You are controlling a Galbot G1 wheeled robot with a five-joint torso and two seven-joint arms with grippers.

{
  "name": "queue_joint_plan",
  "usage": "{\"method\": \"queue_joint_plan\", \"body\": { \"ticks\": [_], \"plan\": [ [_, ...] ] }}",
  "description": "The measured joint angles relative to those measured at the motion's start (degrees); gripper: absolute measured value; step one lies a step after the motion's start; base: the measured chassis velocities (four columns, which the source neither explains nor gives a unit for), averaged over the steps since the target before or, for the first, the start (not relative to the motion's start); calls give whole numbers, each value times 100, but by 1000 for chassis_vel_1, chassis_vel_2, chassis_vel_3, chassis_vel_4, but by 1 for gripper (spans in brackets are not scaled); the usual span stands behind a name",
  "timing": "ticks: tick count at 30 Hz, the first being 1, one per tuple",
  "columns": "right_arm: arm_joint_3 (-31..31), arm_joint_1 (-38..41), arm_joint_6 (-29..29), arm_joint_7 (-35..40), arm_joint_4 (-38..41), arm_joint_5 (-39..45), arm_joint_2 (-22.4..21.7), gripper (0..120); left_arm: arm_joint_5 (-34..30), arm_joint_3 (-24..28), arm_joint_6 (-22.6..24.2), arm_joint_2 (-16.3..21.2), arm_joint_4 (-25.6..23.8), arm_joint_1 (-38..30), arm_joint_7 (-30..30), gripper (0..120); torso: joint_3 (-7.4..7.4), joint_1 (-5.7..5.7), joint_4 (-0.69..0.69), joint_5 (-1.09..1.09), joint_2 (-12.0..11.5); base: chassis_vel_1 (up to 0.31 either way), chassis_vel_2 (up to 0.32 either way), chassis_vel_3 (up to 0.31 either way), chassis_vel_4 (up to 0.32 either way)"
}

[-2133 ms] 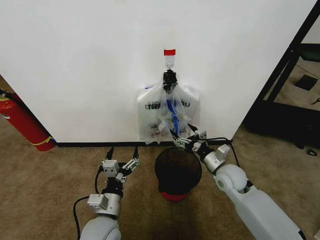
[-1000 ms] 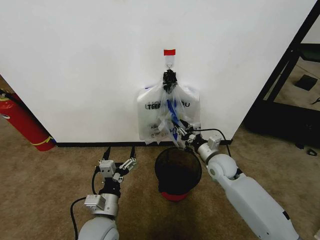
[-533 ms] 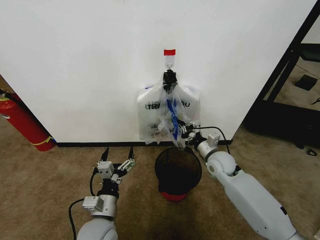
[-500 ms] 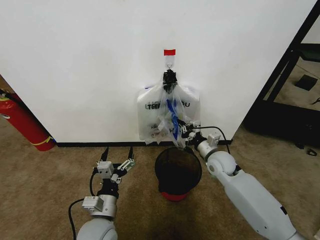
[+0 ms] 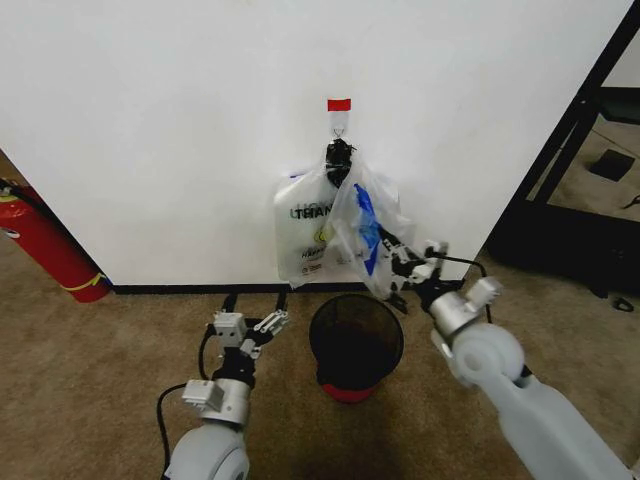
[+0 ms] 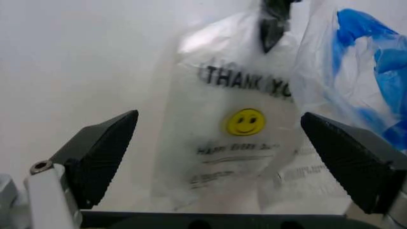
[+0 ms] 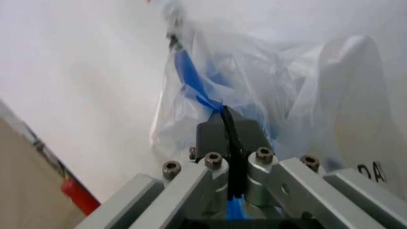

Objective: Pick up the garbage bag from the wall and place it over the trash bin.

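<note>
Bag (image 5: 362, 238) is being held out from the wall (image 5: 180, 120), above the bin (image 5: 356, 342), by the right gripper (image 5: 398, 262). Its pads are being shown clamped flat together on the plastic (image 7: 254, 86) by the right wrist view. Left gripper (image 5: 252, 322) is being held about level with the bottom of the hanging bags, fingers (image 6: 102, 152) spread wide, aimed at the bundle (image 6: 241, 119).

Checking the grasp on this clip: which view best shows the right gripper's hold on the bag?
The right wrist view: the right gripper is shut on the garbage bag, blue print pinched between its pads. The head view shows the bag pulled off the wall; the left wrist view shows its blue print.
</note>
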Motion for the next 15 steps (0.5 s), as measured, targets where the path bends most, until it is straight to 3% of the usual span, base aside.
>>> {"method": "queue_joint_plan", "body": {
  "ticks": [6,8,10,15],
  "plan": [
    [372,-274,4,-2,31,112,-86,0,-214,238,132,53,-48,-206,-48,100,0,0,0,0,0,0,0,0,0],
    [355,-402,103,-131,14,-408,-153,0,-854,440,420,167,-262,-431,-169,100,0,0,0,0,0,0,0,0,0],
    [328,-417,122,-159,14,-543,-152,0,-1028,485,495,198,-319,-494,-200,100,0,0,0,0,0,0,0,0,0],
    [103,-469,317,-286,41,-1777,-90,0,-2686,786,1139,470,-803,-1228,-559,97,0,0,1,0,0,0,0,0,0]
  ]
}}
